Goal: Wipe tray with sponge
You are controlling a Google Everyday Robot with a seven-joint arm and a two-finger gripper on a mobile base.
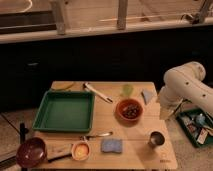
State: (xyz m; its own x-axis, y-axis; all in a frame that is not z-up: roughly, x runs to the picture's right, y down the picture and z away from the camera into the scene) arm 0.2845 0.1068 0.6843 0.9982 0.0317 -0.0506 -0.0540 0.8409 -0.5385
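Note:
The green tray [64, 110] lies flat on the left half of the wooden table, with nothing in it. The blue-grey sponge [111, 145] rests on the table near the front edge, right of the tray's front corner. My white arm reaches in from the right. Its gripper [166, 111] hangs by the table's right edge, well apart from both sponge and tray. It is open and holds nothing.
An orange bowl [130, 109] with dark contents sits mid-table, with a grey-blue wedge [148, 95] behind it. A metal cup [156, 139] stands front right. A dark red bowl [31, 152] and a small yellow bowl [80, 150] sit front left. A bin [196, 125] stands beside the table.

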